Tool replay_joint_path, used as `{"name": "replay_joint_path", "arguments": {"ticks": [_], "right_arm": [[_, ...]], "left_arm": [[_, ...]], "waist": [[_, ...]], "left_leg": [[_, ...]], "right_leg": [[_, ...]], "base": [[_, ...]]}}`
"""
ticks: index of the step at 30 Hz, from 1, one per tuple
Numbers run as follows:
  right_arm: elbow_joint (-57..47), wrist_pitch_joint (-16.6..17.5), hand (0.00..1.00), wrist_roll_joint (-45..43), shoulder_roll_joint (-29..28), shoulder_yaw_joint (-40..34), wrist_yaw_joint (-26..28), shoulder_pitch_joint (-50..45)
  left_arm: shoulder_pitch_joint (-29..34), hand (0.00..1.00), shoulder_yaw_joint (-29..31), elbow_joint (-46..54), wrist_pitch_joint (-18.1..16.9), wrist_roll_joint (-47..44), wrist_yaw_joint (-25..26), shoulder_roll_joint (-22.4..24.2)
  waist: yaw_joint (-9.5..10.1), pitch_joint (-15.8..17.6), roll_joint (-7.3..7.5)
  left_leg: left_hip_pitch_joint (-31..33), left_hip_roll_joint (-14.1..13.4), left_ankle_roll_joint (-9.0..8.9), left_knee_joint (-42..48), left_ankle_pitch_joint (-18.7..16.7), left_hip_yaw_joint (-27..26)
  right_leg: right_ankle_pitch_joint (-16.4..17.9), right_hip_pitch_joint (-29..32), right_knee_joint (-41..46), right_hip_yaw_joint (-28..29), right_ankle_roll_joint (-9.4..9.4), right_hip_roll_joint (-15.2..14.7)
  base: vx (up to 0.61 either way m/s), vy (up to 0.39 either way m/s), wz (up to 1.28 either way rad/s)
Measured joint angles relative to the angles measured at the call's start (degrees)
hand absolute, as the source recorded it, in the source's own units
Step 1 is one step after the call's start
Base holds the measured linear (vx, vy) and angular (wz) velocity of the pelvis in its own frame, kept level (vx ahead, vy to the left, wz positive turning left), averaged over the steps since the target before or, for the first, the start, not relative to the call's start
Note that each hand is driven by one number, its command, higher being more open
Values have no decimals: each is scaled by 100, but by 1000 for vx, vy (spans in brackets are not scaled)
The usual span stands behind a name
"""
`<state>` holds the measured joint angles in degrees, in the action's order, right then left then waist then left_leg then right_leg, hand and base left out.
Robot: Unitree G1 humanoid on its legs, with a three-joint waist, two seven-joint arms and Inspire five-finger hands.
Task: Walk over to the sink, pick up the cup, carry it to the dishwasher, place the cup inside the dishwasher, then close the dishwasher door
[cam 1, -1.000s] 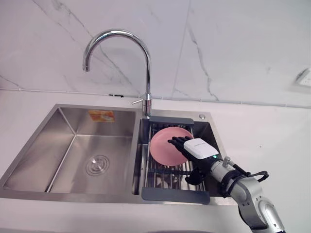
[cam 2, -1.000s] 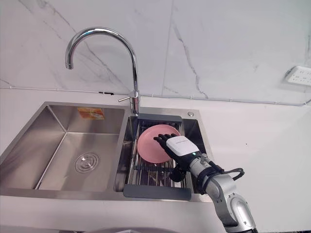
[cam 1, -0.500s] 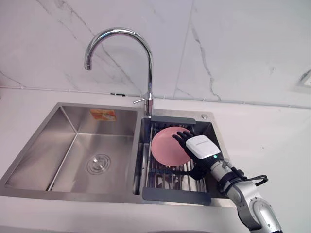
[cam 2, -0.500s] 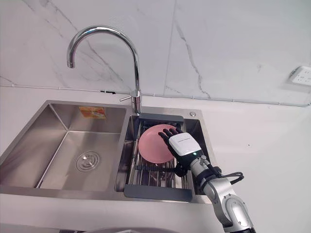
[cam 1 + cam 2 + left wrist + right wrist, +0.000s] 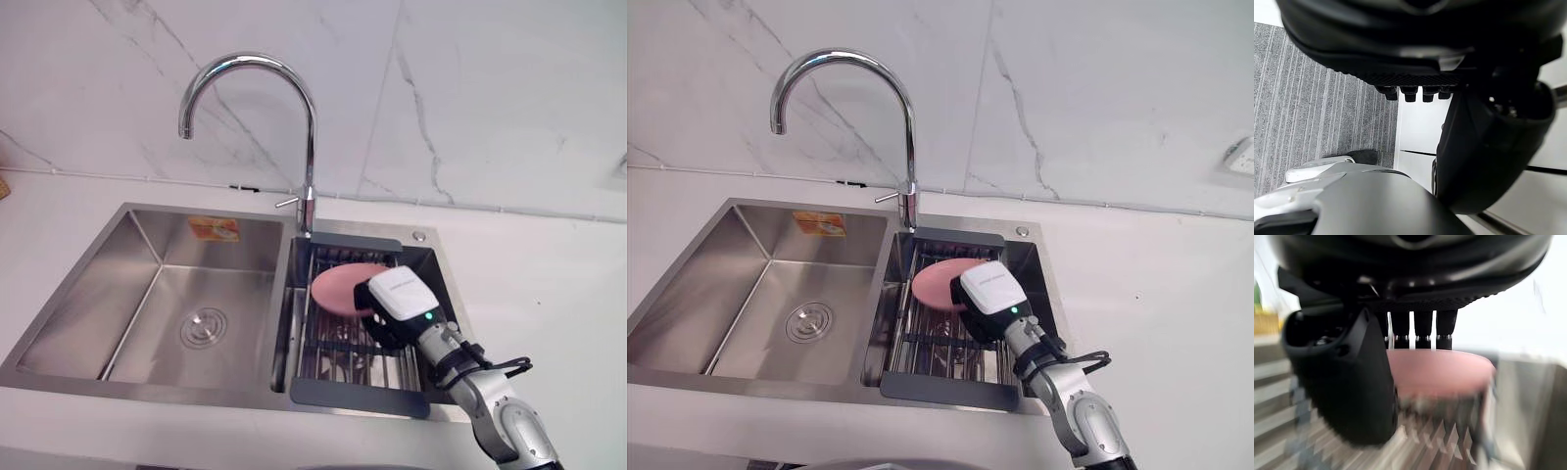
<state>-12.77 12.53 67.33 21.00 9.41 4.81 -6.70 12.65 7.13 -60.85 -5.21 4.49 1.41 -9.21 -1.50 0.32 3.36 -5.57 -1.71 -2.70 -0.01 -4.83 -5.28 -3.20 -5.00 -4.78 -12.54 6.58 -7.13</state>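
Observation:
A pink round cup (image 5: pixel 336 282) lies tipped on the wire rack (image 5: pixel 338 354) in the right basin of the steel sink (image 5: pixel 118 377). My right hand (image 5: pixel 397 294) rests over the cup's right side, its white-covered back facing up. In the right wrist view the fingers (image 5: pixel 1422 330) curl over the far rim of the cup (image 5: pixel 1449 372) while the thumb (image 5: pixel 1347 387) stands on the near side. My left hand (image 5: pixel 1488 147) hangs down over grey carpet, its fingers (image 5: pixel 1413 93) straight and empty.
A tall chrome faucet (image 5: pixel 309 127) rises behind the divider between the basins. The left basin (image 5: pixel 186 294) holds a drain and an orange sticker. White counter (image 5: pixel 549 284) lies to the right, with a marble wall behind.
The right hand's fingers have curled down round the pink cup, which now shows as a flatter oval instead of a full circle. The camera has shifted slightly.

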Motion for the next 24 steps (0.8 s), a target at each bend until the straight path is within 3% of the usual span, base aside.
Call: {"name": "replay_joint_path", "arguments": {"ticks": [8,14,24], "right_arm": [[322,65,0,231,1,112,-707,-25],[328,53,0,123,2,106,-743,-25],[43,27,0,-840,7,-68,-840,-32]], "left_arm": [[-6,100,0,57,-79,0,68,12],[0,100,-25,68,-81,-1,84,9],[35,100,-12,70,-139,-5,143,16]], "waist": [[56,123,2],[53,124,-1],[22,139,-32]], "left_leg": [[1,29,19,-12,12,21],[1,42,18,-12,14,32],[-42,43,18,31,13,12]], "right_leg": [[15,-21,1,-52,20,-39],[35,-22,16,-77,50,-54],[37,-46,41,-31,52,-51]], "base": [[-26,-11,2],[-11,-8,1],[-30,-15,-1]]}}
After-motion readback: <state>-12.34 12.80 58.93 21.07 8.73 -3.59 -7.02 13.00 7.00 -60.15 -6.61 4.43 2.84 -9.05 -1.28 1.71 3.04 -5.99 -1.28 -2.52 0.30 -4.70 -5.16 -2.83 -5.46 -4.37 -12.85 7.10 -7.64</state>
